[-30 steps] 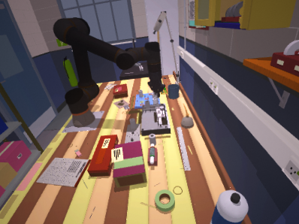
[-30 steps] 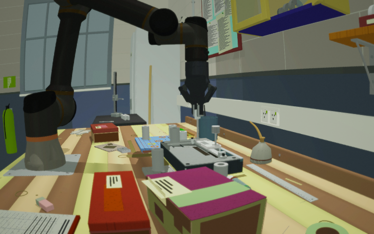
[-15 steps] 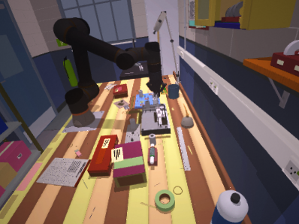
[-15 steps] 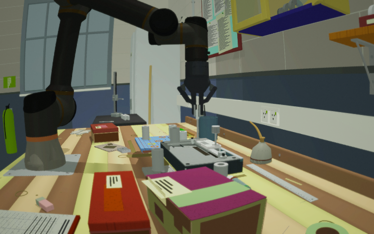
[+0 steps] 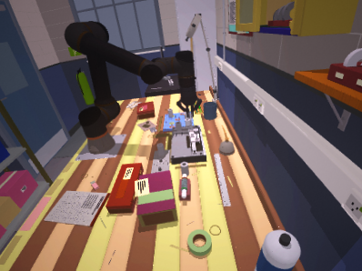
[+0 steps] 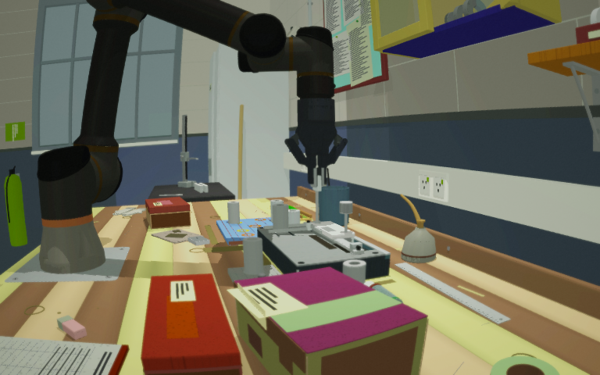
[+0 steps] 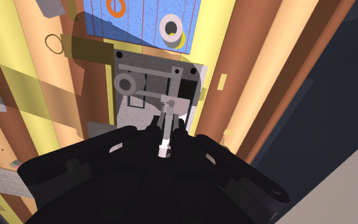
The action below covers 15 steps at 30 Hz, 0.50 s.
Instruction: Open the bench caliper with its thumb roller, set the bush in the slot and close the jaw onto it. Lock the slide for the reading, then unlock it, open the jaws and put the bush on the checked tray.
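Note:
A grey bush [image 7: 128, 83] [image 6: 279, 215] stands on the caliper base [image 7: 153, 92] [image 6: 321, 252] [image 5: 187, 146], left of the slide [image 7: 175, 103] [image 6: 329, 230]. A thin upright lever [image 7: 166, 124] [image 6: 317, 201] rises from the slide. My gripper [image 7: 166, 126] [image 6: 318, 177] [image 5: 187, 109] is above the slide, and its fingers are closed around the top of that lever. A second bush [image 7: 171, 29] [image 6: 294, 216] stands on the blue tray [image 7: 142, 22] [image 6: 241, 228] [image 5: 175, 120] just beyond the caliper.
A dark blue cup [image 6: 333, 204] [image 5: 209, 110] stands close behind the caliper by the bench's raised back edge. A grey post [image 6: 253, 256] and a magenta-green box [image 6: 329, 320] [image 5: 156, 198] sit in front. A red box [image 6: 188, 320], an oil can [image 6: 418, 245] and a ruler [image 6: 451, 292] lie nearby.

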Each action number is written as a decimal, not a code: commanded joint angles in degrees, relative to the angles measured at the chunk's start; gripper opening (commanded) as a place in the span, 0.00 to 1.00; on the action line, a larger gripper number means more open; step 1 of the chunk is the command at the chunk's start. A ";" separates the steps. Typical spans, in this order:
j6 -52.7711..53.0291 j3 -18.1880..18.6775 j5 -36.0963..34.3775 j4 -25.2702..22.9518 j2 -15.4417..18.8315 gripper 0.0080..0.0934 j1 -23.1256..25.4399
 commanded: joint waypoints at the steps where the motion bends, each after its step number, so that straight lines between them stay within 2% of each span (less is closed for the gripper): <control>1: -1.98 -0.03 -0.08 -0.04 -0.03 0.00 -0.03; 15: -33.80 -0.03 -0.08 -0.04 -0.03 0.00 -0.03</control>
